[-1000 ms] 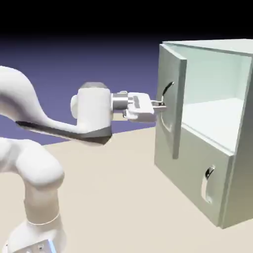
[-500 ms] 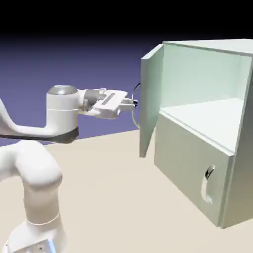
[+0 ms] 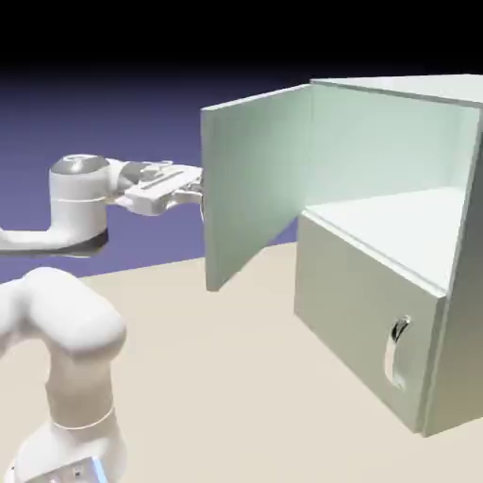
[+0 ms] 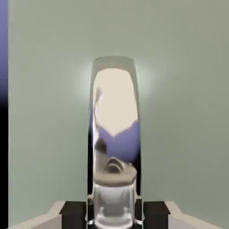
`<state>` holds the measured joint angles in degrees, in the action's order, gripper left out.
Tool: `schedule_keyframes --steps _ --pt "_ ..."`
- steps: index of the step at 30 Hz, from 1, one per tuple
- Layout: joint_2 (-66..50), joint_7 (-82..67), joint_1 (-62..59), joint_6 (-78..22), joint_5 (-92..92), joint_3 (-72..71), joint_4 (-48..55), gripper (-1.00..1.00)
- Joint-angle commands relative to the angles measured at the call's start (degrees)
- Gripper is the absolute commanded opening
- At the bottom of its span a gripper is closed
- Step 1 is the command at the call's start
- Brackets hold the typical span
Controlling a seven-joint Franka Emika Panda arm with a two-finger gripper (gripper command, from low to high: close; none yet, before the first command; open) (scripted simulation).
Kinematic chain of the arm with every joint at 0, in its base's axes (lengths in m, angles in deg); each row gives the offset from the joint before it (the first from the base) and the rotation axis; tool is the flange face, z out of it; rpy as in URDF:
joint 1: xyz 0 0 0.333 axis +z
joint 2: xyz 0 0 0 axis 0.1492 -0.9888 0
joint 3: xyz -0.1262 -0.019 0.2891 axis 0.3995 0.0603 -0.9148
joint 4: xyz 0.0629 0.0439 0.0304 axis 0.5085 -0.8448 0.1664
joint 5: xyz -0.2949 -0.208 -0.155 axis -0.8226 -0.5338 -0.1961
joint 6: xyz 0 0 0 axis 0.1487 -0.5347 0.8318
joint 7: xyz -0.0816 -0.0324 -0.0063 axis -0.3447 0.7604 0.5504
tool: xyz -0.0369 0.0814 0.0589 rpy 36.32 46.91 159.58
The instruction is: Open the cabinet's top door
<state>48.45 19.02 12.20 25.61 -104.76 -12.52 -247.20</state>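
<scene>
The cabinet point(image 3: 363, 330), whose top door point(image 3: 255, 179) you are opening, stands beyond the claw point(image 4: 114, 215), towards the exterior view's right. Its upper space is in plain sight, well apart from the claw.

Your arm point(image 3: 80, 321) has drawn back towards the exterior view's left over the last second, bringing the hand with it. It is bent behind the claw, with the hand roughly level and its fingers pointing at the door's front. The wrist has also turned as the door came round.

The top door is directly ahead of your claw. A second ago you saw its outer face in the exterior view; then it was nearly edge-on, and now its inner face shows, swung wide on its far edge. For the task, that looks like the opening all but done, perhaps complete. If you want more, a gentle pull along the same arc should serve; straying off it could make the grip slip.

The lower door point(image 3: 354, 311) is shut, below the claw and farther off, untouched.

The curved silver handle point(image 4: 114, 107) runs upright in the hand view, its near part between your fingertips. The claw is closed on it, one dark pad point(image 4: 74, 214) against either side, parted only by the handle's width.
</scene>
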Motion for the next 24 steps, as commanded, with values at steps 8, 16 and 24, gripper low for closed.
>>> schedule_keyframes --steps 8,16,24 --pt "-9.45 2.09 -8.22 -15.26 13.51 -16.57 14.03 -1.00" --pt "-15.17 2.88 -23.00 -28.53 21.71 -30.85 30.64 -1.00" --pt "-15.44 1.34 -39.37 -39.63 26.98 -42.46 47.25 -1.00"
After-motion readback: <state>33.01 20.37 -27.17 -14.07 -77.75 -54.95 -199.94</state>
